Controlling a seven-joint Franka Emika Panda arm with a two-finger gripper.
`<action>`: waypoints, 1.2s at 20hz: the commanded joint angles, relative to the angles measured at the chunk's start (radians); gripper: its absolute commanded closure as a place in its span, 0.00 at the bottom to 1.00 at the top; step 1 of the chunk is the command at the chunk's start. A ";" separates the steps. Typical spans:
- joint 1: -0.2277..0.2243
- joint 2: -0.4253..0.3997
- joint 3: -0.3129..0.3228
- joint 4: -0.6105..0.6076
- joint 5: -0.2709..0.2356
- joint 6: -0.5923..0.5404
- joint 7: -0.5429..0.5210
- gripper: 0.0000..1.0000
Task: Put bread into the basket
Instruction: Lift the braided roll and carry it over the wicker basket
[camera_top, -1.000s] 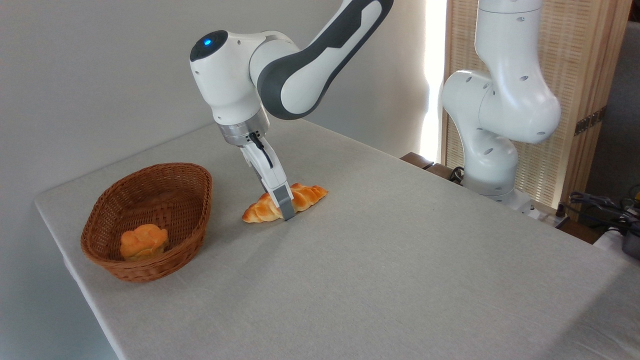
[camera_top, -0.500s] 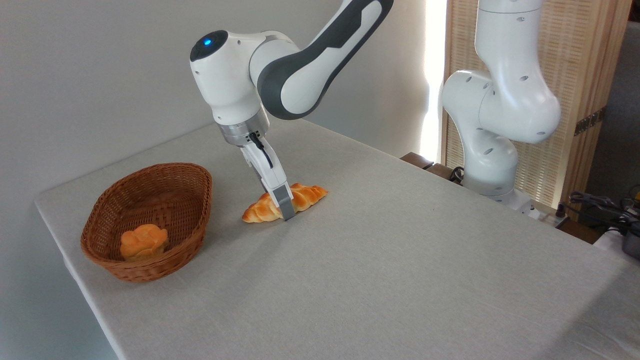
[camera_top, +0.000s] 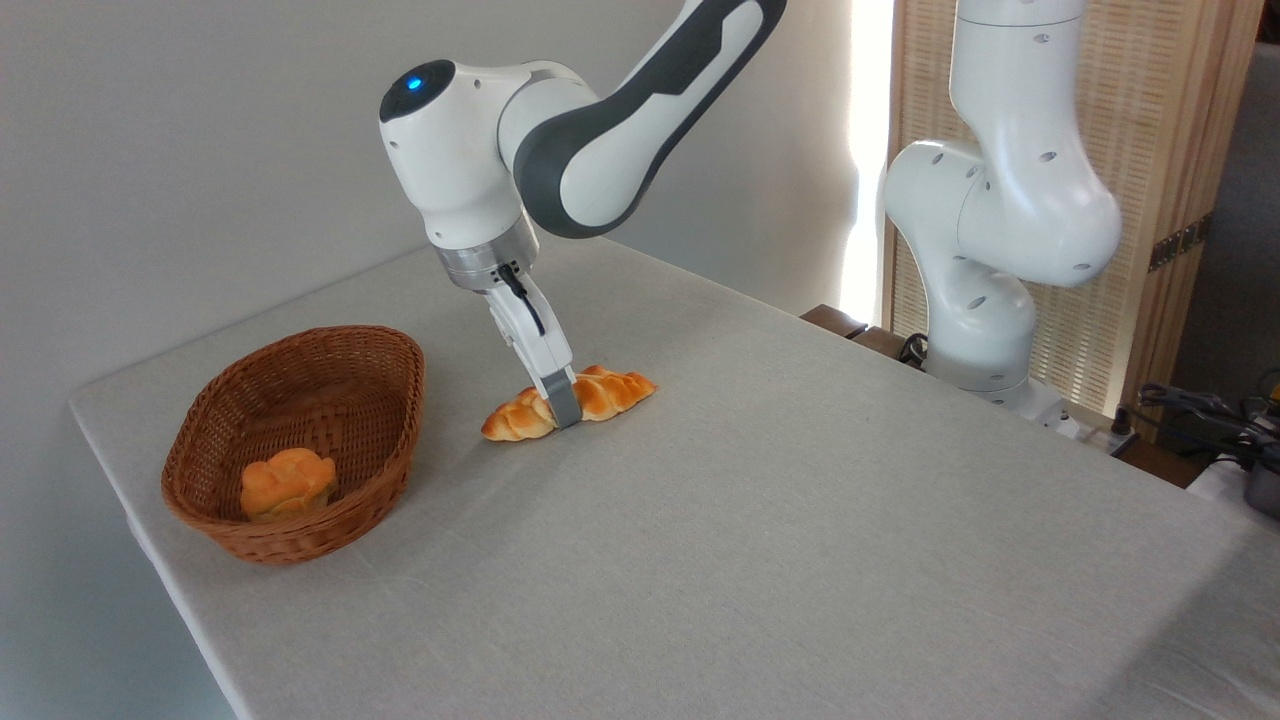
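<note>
Gripper (camera_top: 560, 405) of white arm, tilted downward, closes on long braided golden-orange bread (camera_top: 568, 402), beside oval brown wicker basket (camera_top: 300, 440).

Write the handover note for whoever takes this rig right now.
Gripper: fingers closed on the middle of the long braided golden-orange loaf, which sits at table level, possibly just lifting.
Oval brown woven wicker basket: to the loaf's left on the grey table, holding a small round knotted bun.
Done: loaf grasped.
Left: lift it, carry it left, release it in the basket.
</note>
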 joint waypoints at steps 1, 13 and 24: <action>-0.006 -0.004 0.001 0.095 0.096 -0.128 0.012 0.68; -0.026 0.199 -0.044 0.494 0.117 -0.125 0.061 0.66; -0.035 0.281 -0.067 0.504 0.104 0.191 -0.163 0.26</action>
